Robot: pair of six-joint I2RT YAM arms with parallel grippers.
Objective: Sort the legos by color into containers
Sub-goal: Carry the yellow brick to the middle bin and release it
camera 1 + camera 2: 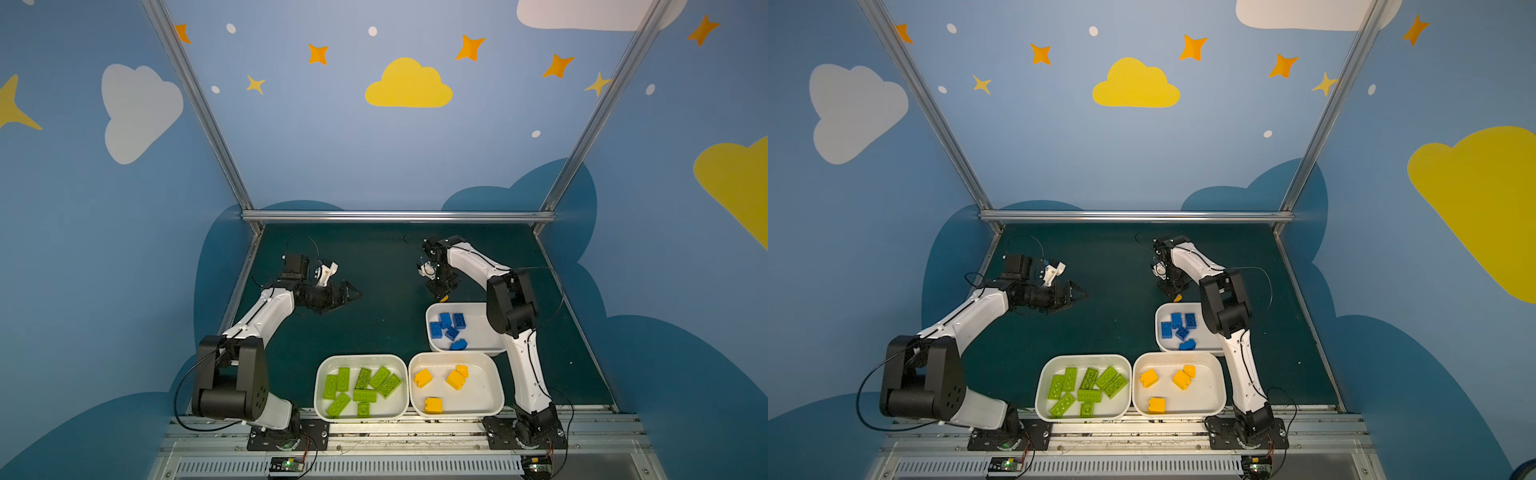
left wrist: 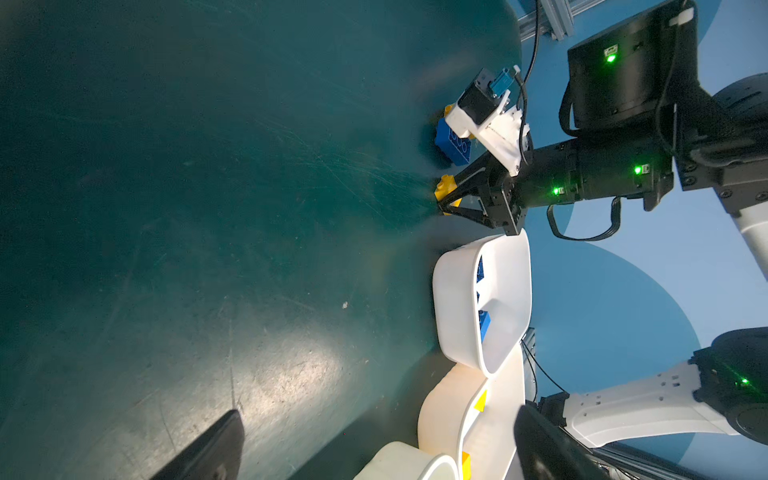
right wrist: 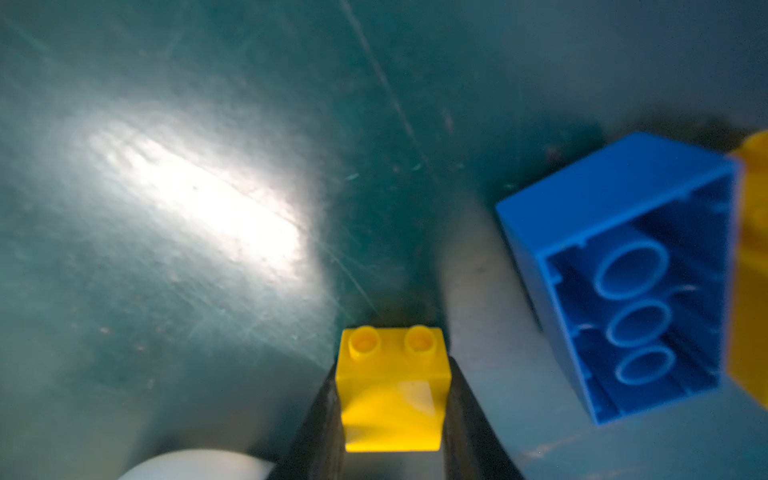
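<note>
Yellow brick [image 3: 390, 399], squarish, two studs, clamped in right end effector [image 3: 392, 374].

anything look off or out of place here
Only a blue brick lies tipped on the mat, hollow underside showing, beside a loose yellow brick, outside the trays. The right gripper clamps a second yellow brick.

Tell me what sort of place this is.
Probably a robot lab cell dressed as a playroom: left arm and right arm bolted to a metal rail, aluminium frame, walls painted with clouds and stars.
</note>
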